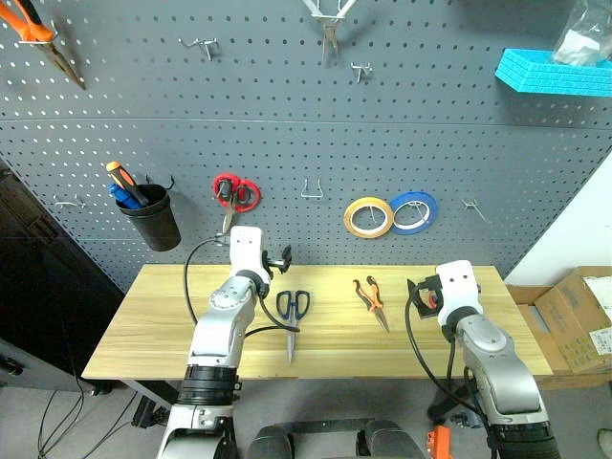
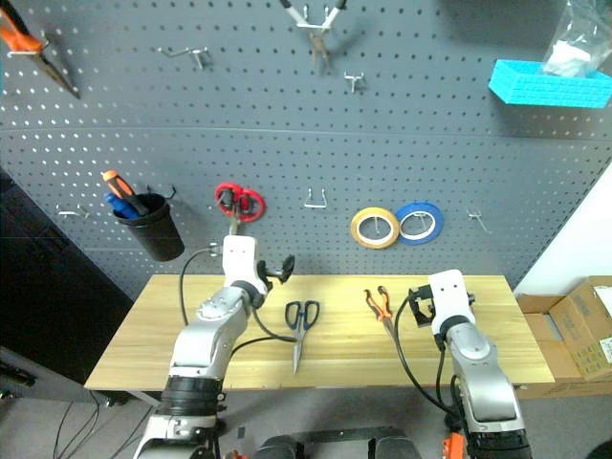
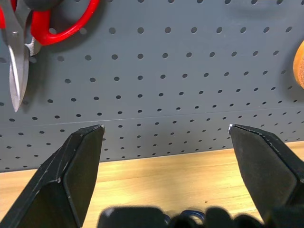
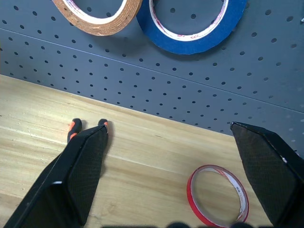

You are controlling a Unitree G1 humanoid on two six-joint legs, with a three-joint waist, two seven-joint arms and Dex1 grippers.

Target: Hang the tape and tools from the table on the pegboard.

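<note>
The light wooden table [image 1: 163, 325] stands against the dark grey pegboard [image 1: 287, 143]. Dark-handled scissors [image 1: 293, 311] lie near the table's middle, blades toward the front edge. To their right lie the orange-and-black pliers [image 1: 371, 298]. The red tape [image 4: 218, 194] lies flat on the wood at the right, just ahead of my right gripper [image 4: 168, 126], which is open and empty. My left gripper [image 3: 166, 128] hovers open and empty over the table's back edge, left of the scissors, facing the pegboard below the red-handled scissors [image 3: 28, 28].
On the pegboard hang red-handled scissors [image 1: 234, 194], a yellow roll [image 1: 368, 217], a blue roll [image 1: 413, 211], a black cup [image 1: 153, 218] of tools, pliers [image 1: 43, 38] at the top left and a blue basket [image 1: 555, 72]. A bare hook [image 1: 312, 189] sits mid-board. Cardboard boxes [image 1: 574, 320] stand right of the table.
</note>
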